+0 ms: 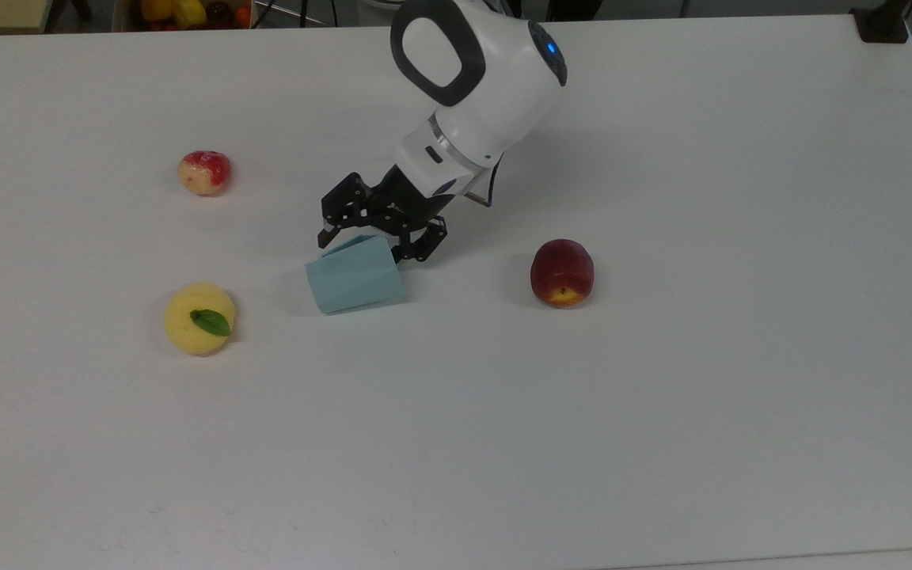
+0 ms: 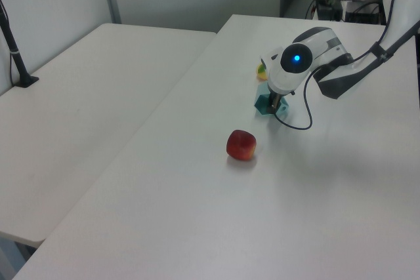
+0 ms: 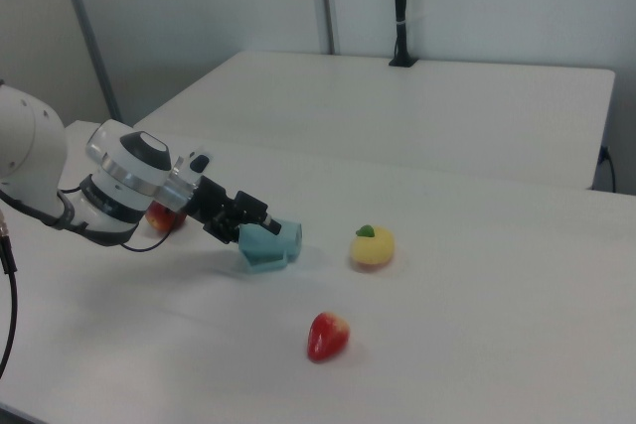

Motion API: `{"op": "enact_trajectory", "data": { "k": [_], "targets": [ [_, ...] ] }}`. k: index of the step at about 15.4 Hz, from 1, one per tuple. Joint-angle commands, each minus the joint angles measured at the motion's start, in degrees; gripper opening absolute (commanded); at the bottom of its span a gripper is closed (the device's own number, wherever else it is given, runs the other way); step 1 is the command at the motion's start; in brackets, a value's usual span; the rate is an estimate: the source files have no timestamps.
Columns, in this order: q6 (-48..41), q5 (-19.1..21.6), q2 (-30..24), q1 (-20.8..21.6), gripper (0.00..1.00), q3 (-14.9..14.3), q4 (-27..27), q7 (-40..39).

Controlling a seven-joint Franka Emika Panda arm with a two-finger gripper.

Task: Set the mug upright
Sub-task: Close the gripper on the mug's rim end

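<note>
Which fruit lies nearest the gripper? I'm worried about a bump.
The dark red peach, on the top view's right of the mug and gripper; the other fruits lie farther left.

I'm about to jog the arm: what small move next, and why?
Probably close the fingers on the mug. It lies on its side, and the open gripper already sits at its rim end, one finger outside and one at the mouth, seen from the top view. A firm hold should come before any tilting.

in the left view the arm (image 2: 298, 63) hides part of the mug (image 2: 264, 104).
</note>
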Motion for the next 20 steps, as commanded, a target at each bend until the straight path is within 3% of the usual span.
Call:
{"op": "enact_trajectory", "data": {
  "k": [1, 6, 7, 11, 14, 17, 20],
  "targets": [
    [1.5, -2.3, 1.1, -1.0, 0.9, -0.7, 0.9, 1.0],
    [1.6, -1.7, 1.1, -1.3, 0.09, -0.6, 0.9, 1.1],
    [2.3, -1.4, 1.1, -1.2, 0.0, -0.6, 0.9, 1.1],
    [3.5, -0.8, 0.6, -1.4, 0.0, -0.6, 0.9, 1.3],
    [3.5, 2.1, -0.4, -1.7, 0.0, -0.5, 0.9, 0.9],
    [3.4, 6.8, -1.3, -1.7, 0.0, -0.4, 2.2, 0.7],
    [3.3, 14.9, -1.6, -1.8, 0.0, -0.4, 4.4, -0.4]
  ]
}}
